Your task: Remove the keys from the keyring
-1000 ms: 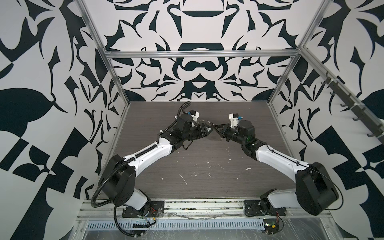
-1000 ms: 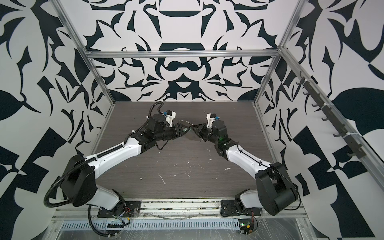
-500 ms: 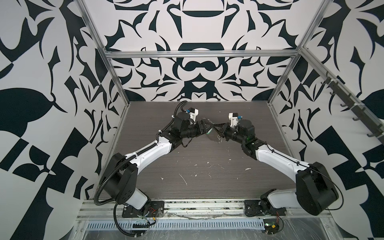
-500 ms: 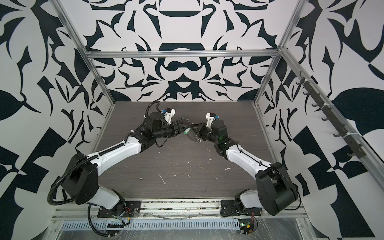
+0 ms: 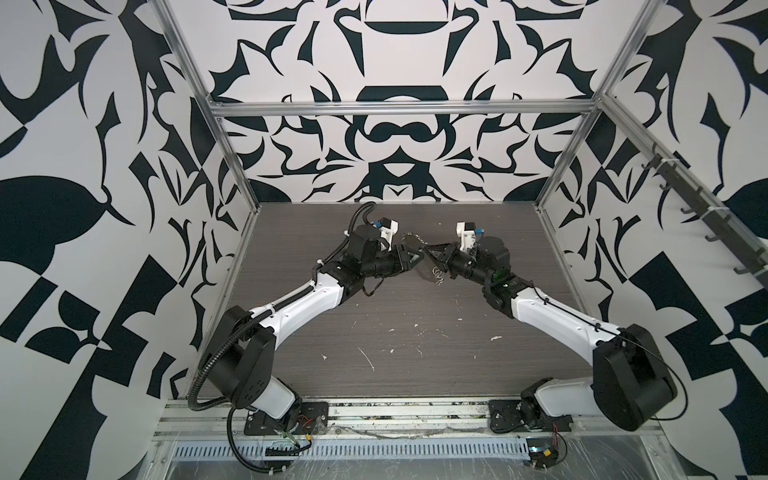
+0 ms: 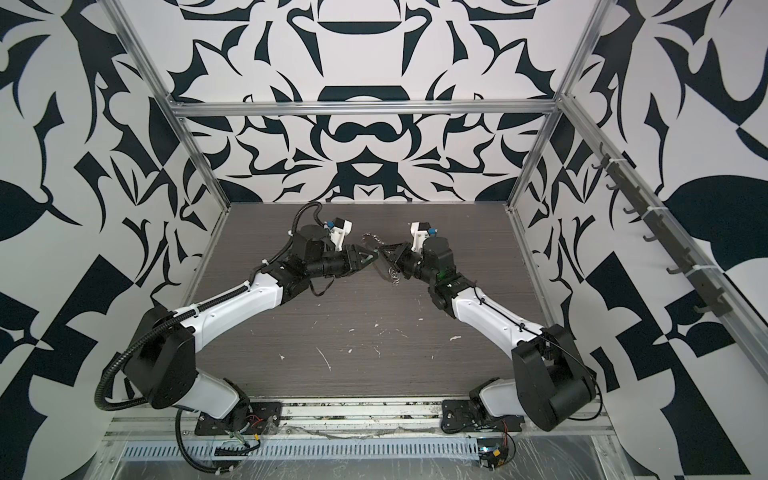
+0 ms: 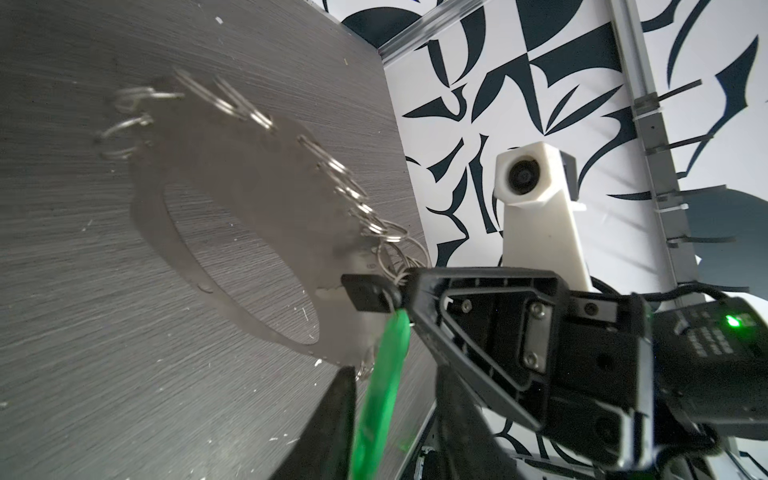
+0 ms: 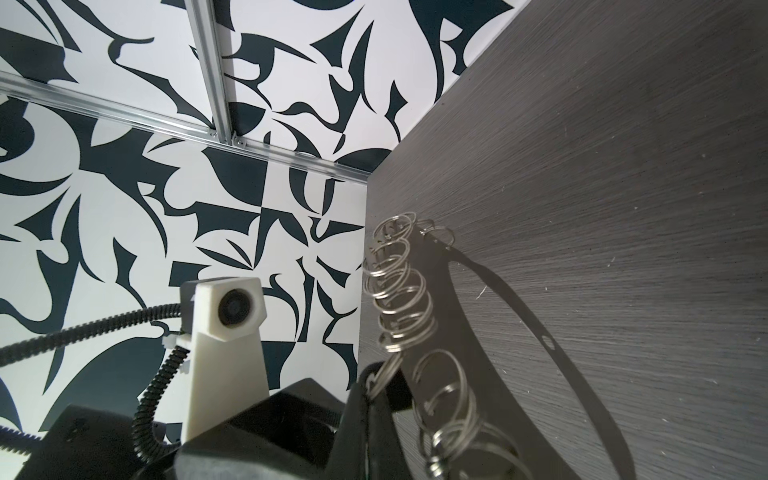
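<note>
My right gripper (image 7: 405, 291) is clamped on the rim of the grey keyring (image 7: 249, 166), over the dark wood-grain table (image 5: 415, 332). The black key (image 7: 370, 297) and its green tag (image 7: 384, 365) hang at that rim. My left gripper (image 5: 409, 257) has its jaws parted around the tag. Black-and-white patterned walls (image 5: 395, 137), aluminium frame (image 5: 399, 109).

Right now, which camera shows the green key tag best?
Left wrist: the green tag shows close up, though blurred. In both top views I cannot make it out; right wrist shows only silver rings.
</note>
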Robot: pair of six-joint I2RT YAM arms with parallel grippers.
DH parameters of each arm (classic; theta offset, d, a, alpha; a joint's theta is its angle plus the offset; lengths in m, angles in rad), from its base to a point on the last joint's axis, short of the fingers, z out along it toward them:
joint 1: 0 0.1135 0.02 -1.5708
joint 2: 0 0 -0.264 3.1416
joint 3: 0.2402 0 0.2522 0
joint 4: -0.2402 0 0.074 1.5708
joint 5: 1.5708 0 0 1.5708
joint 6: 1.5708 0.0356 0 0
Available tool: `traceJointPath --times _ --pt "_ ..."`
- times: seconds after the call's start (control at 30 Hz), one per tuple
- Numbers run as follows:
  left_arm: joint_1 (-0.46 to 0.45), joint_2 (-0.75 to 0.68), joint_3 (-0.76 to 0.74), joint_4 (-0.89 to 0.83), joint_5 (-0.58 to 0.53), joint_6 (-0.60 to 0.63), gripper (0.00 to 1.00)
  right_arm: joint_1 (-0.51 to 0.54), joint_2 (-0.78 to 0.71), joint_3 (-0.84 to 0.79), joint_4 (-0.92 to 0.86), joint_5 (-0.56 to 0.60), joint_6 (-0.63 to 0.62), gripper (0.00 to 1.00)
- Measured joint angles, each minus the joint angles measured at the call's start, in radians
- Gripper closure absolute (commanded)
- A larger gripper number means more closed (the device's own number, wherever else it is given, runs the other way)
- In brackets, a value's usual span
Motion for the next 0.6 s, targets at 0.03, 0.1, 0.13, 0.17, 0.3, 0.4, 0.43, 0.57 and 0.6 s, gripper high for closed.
traceJointPath --times 0.03,0.1,0.13,0.17,0.3,0.4,0.43,0.57,0.6 --pt "0.000 0.000 0.001 -0.012 -0.002 0.005 0.79 0.001 0.000 0.000 0.000 0.000 0.000 1.00" --pt "-0.001 0.000 0.006 -0.052 -0.011 0.019 0.88 0.002 0.000 0.000 0.000 -0.002 0.000 1.00" --pt "-0.001 0.000 0.011 -0.068 -0.016 0.027 0.92 0.003 0.000 0.000 -0.001 -0.002 0.000 1.00" --pt "-0.001 0.000 0.018 -0.079 -0.018 0.032 0.96 0.005 0.000 0.000 -0.008 -0.002 0.000 1.00" --pt "-0.008 0.000 0.066 -0.159 -0.028 0.058 1.00 0.006 0.004 0.001 -0.015 -0.001 -0.004 0.98" --pt "-0.009 0.000 0.099 -0.225 -0.038 0.080 1.00 0.006 0.003 0.001 -0.017 -0.002 -0.013 0.87" --pt "-0.009 0.000 0.113 -0.248 -0.042 0.087 1.00 0.006 0.002 0.001 -0.018 -0.002 -0.019 0.83" --pt "-0.006 0.000 0.165 -0.334 -0.067 0.113 1.00 0.006 -0.011 0.001 -0.024 -0.002 -0.031 0.69" --pt "-0.006 0.000 0.181 -0.358 -0.073 0.121 1.00 0.006 -0.019 0.001 -0.026 -0.003 -0.032 0.65"
